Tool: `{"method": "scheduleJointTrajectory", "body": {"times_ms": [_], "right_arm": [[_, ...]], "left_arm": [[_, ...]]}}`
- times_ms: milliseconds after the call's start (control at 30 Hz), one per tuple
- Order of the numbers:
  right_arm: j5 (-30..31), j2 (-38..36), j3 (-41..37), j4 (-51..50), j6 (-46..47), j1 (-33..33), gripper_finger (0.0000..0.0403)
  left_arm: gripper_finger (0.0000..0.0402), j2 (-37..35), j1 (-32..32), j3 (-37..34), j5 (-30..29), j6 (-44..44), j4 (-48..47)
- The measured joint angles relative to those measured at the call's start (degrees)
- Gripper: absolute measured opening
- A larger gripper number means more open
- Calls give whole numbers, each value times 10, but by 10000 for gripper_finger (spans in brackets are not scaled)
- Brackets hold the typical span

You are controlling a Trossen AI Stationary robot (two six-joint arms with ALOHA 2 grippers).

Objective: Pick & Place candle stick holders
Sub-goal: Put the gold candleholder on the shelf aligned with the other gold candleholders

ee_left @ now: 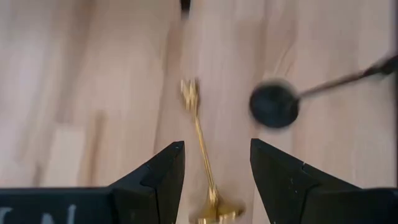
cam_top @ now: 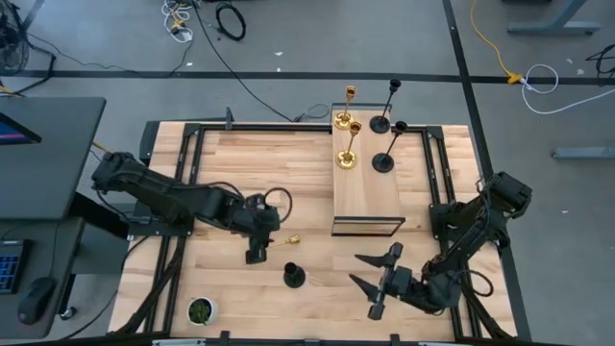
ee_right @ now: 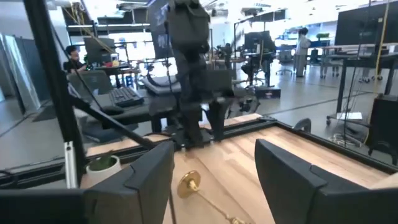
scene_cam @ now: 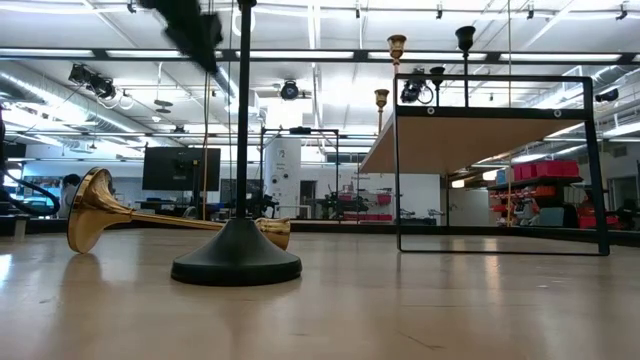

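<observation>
A gold candlestick (cam_top: 288, 237) lies on its side on the table, resting on its base rim and cup (scene_cam: 180, 222). A black candlestick (cam_top: 294, 277) stands upright on its base (scene_cam: 237, 262) just nearer. My left gripper (cam_top: 258, 252) is open above the table. In the left wrist view its fingers show on either side of the gold stem (ee_left: 202, 146) without touching it. My right gripper (cam_top: 377, 274) is open and empty at the near right, pointing toward the gold candlestick (ee_right: 193, 186). Two gold (cam_top: 346, 159) and two black candlesticks (cam_top: 384, 161) stand on the raised shelf.
The raised wooden shelf (cam_top: 367, 197) on a black frame (scene_cam: 598, 170) stands right of centre, reaching to the far edge. A small green plant pot (cam_top: 201, 309) sits at the near left. Bare tabletop lies between the arms and at the far left.
</observation>
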Motion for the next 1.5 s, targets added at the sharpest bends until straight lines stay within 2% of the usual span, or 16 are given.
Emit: {"method": "scheduleJointTrajectory", "body": {"times_ms": [367,533,1033,1167,1333,1500], "right_arm": [[-6,0,0,-38,55,17,223],[-42,0,0,-80,110,18,223],[-105,0,0,-109,148,18,223],[-105,0,0,-126,170,18,223],[-105,0,0,-151,198,16,223],[-104,0,0,-166,215,12,223]], "left_arm": [[183,71,-2,-50,25,-101,18],[183,114,-3,-59,53,-143,33],[178,234,-3,-60,50,-130,58],[137,240,-2,-59,47,-129,69],[24,241,-2,-59,38,-128,82],[14,241,-1,-59,33,-129,84]]}}
